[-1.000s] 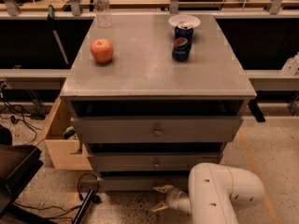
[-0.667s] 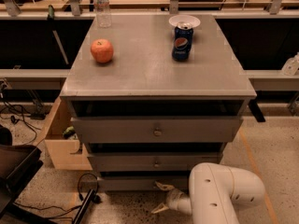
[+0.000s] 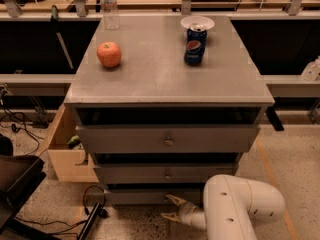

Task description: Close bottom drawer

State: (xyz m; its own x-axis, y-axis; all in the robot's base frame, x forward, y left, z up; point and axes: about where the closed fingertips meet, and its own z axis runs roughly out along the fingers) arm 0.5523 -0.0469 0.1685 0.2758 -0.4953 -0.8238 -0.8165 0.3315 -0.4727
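Note:
The grey cabinet (image 3: pixel 170 69) has three drawers. The bottom drawer (image 3: pixel 135 196) is the lowest, and its slim front panel shows just under the middle drawer (image 3: pixel 165 174), close to the cabinet face. My gripper (image 3: pixel 169 208) is low, right in front of that panel near its middle. Its two pale fingers are spread open with nothing between them. The upper fingertip (image 3: pixel 170 199) lies at the panel, hiding the knob. My white arm (image 3: pixel 235 209) comes in from the lower right.
On the cabinet top stand an apple (image 3: pixel 109 54), a Pepsi can (image 3: pixel 194 46), a white bowl (image 3: pixel 197 23) and a water bottle (image 3: pixel 109 6). A pale wooden box (image 3: pixel 65 149) sits on the floor at the left, with cables (image 3: pixel 92 204) and a dark object (image 3: pixel 15 184) nearby.

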